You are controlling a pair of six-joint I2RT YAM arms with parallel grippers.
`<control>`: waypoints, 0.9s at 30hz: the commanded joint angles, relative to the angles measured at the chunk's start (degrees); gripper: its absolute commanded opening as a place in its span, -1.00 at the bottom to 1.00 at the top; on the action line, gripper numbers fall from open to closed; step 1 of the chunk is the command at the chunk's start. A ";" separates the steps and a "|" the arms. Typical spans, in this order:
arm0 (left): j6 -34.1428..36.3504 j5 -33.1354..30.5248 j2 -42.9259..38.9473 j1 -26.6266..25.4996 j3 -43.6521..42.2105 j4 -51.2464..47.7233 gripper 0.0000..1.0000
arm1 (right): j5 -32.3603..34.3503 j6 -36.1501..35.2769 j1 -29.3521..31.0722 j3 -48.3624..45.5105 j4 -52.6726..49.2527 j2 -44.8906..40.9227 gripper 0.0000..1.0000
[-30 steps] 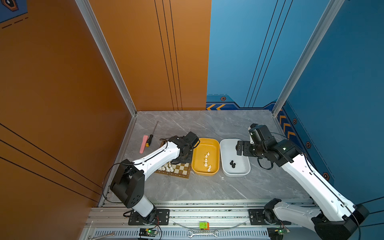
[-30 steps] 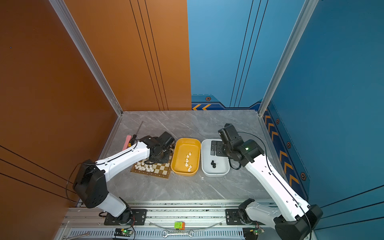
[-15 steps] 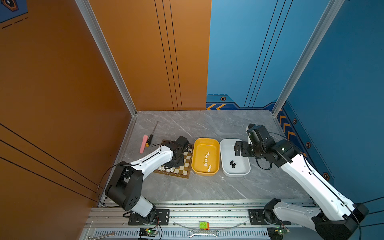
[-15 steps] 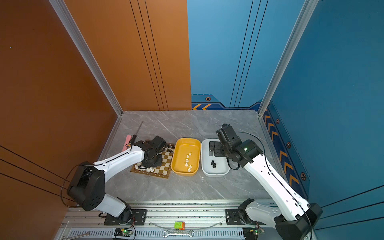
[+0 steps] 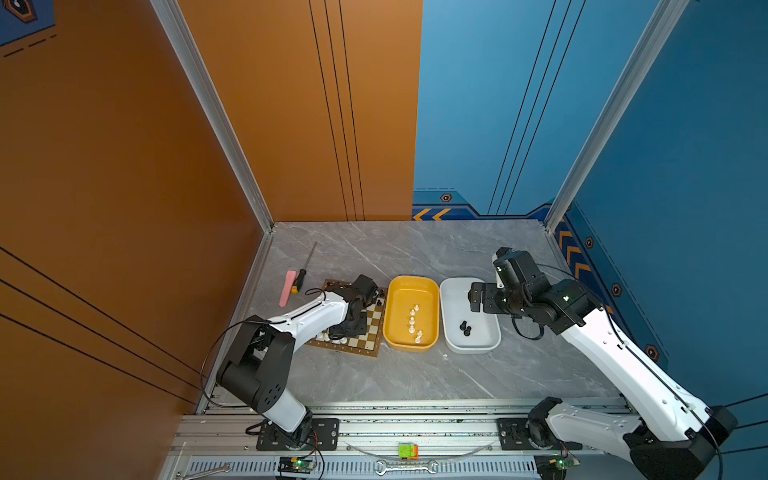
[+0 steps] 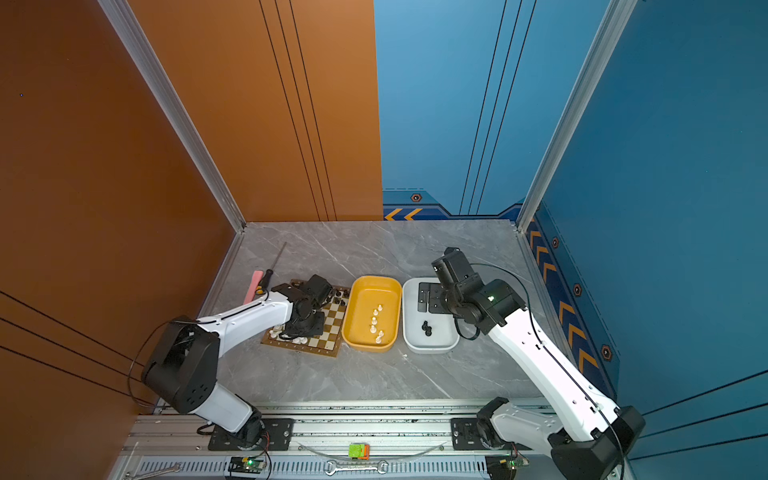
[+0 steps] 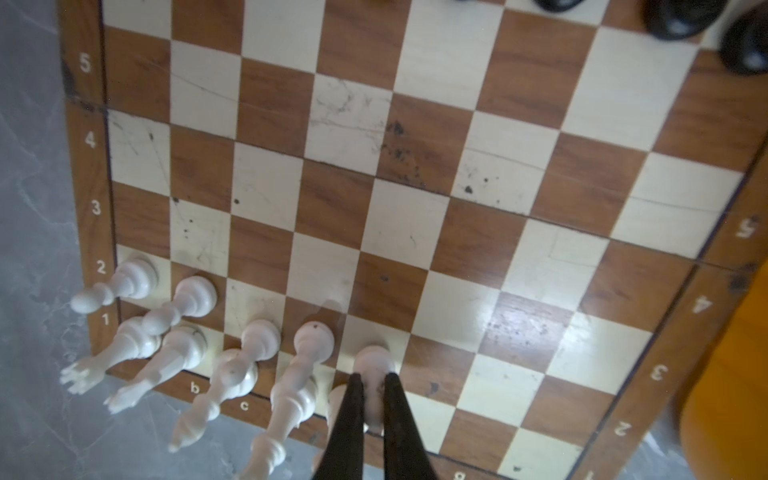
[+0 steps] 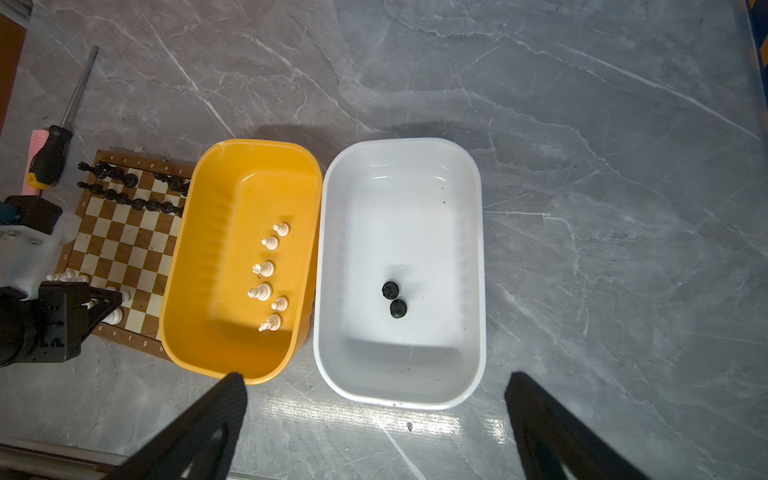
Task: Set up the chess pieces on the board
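orange wall (image 5: 104, 166) | blue wall (image 5: 685, 145) | grey marble floor (image 5: 395, 257) | aluminium posts (image 5: 211, 104)

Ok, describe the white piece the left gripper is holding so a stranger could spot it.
Find the chessboard beside the yellow tub. Its near edge holds the white pieces. The held piece is the only one pinched between the left gripper's black fingers.

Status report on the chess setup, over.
Left gripper shut on white piece at board edge; right gripper open above white tub. Six white pieces left in yellow tub, two black pieces in white tub. Placed neighbours crowd the held piece.
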 commanded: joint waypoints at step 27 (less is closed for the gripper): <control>2.38 2.48 -0.17 0.13 9.05 -3.26 -0.39 | 1.72 -0.40 0.49 3.88 -0.64 1.00 0.99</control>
